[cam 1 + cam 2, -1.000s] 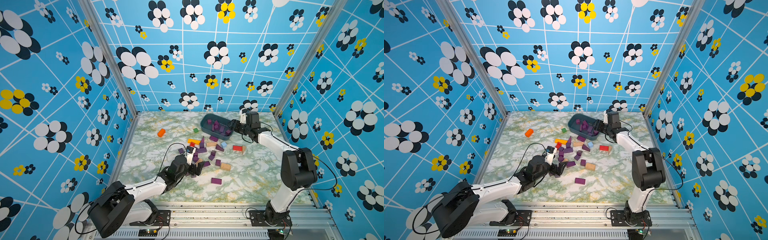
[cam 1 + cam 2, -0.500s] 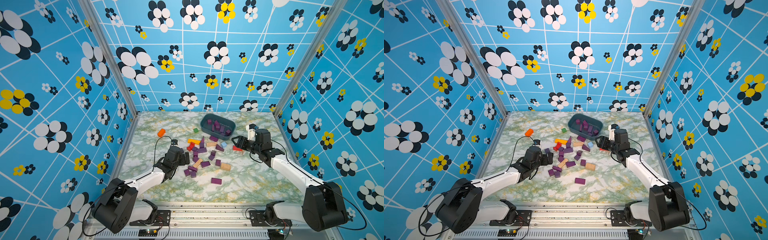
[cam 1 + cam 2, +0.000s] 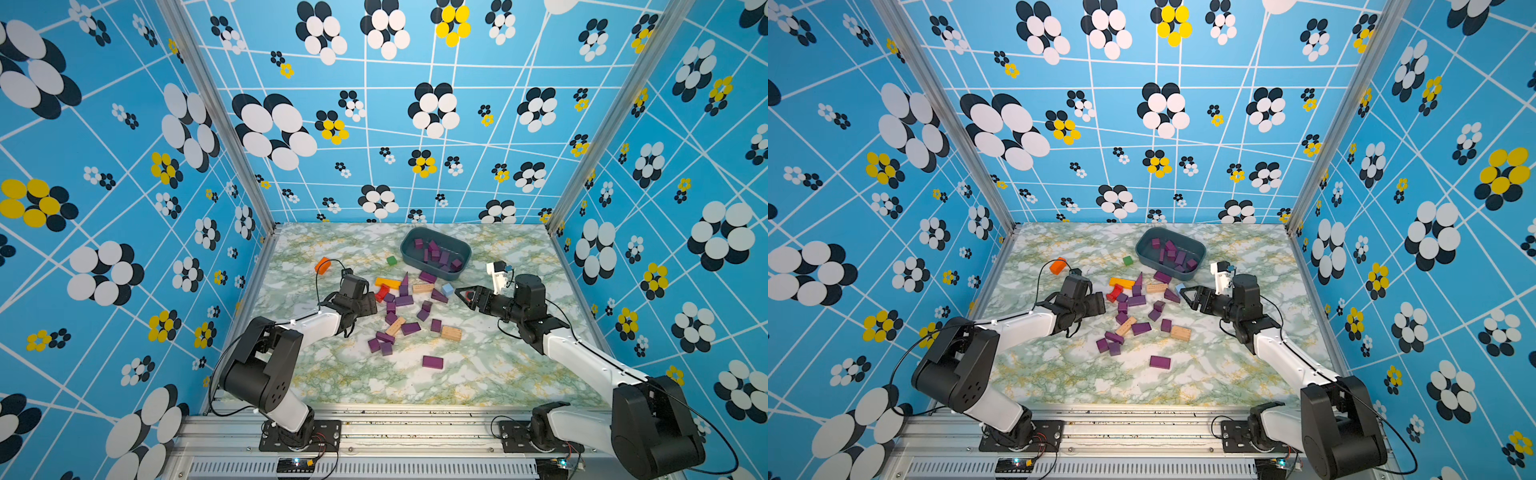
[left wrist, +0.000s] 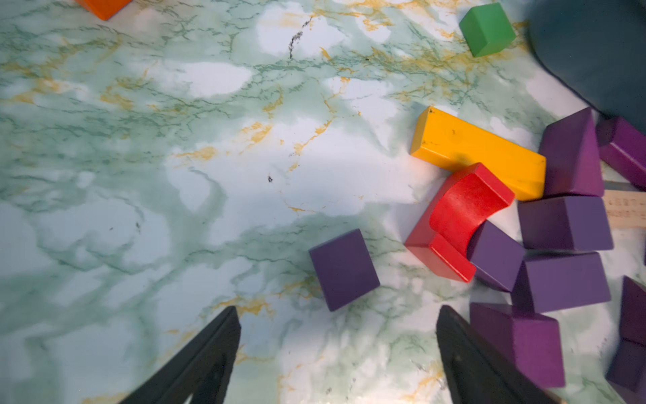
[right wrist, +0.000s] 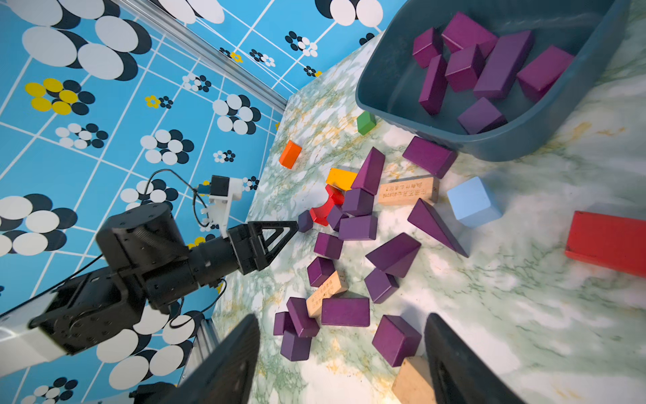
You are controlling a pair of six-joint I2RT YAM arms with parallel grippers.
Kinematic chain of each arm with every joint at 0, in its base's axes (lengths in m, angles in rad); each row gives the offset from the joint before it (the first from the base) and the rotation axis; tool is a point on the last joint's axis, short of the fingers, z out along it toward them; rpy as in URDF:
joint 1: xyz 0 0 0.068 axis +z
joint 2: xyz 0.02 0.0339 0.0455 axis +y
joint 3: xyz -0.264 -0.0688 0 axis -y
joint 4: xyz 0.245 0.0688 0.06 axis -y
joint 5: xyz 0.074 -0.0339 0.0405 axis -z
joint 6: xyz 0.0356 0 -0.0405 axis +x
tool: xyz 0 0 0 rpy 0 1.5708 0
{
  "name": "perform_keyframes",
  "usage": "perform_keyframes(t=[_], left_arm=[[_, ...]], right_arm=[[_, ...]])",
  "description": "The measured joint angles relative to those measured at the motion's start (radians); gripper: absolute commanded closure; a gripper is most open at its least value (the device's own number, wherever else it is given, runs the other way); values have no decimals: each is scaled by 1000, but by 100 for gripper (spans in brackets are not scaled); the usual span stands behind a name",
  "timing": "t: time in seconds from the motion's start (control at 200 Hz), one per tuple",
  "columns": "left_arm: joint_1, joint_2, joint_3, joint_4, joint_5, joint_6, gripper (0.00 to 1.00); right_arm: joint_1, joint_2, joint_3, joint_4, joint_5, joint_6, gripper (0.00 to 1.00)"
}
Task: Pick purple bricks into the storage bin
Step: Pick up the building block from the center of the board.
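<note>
Since a second ago the right gripper (image 3: 462, 293) has drawn away from the dark teal-grey plastic storage bin (image 5: 507, 145), and the left gripper (image 3: 371, 304) has shifted to the pile's left edge. On the green-veined marbled tabletop (image 3: 490, 374) we see the bin holding several dark-purple wooden bricks (image 5: 503, 66) (more lie scattered outside it). Both grippers hover spread and empty; a purple cube (image 4: 344, 269) sits just ahead of the left.

Robot test cell, flower-printed blue walls (image 3: 124, 166), aluminium frame (image 3: 221, 124), marble-print tabletop (image 3: 498, 374)
</note>
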Motion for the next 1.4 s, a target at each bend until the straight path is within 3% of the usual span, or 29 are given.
perform_keyframes(t=[0.395, 0.57, 0.69, 0.805, 1.014, 1.399], left_arm=[[2, 126, 108, -66, -14, -8, 29], [2, 169, 151, -85, -19, -24, 47], [2, 197, 184, -92, -25, -30, 50], [-1, 211, 199, -98, -49, -29, 62], [-11, 214, 204, -114, -85, -8, 74], [-25, 212, 213, -140, -106, 27, 80]], right_arm=[[0, -113, -79, 16, 18, 7, 7], [0, -105, -101, 20, 38, 7, 7], [0, -90, -101, 25, 43, 9, 6], [0, -73, -101, 37, 46, 12, 5], [0, -49, -115, 55, 46, 12, 4], [0, -42, -117, 57, 46, 12, 3]])
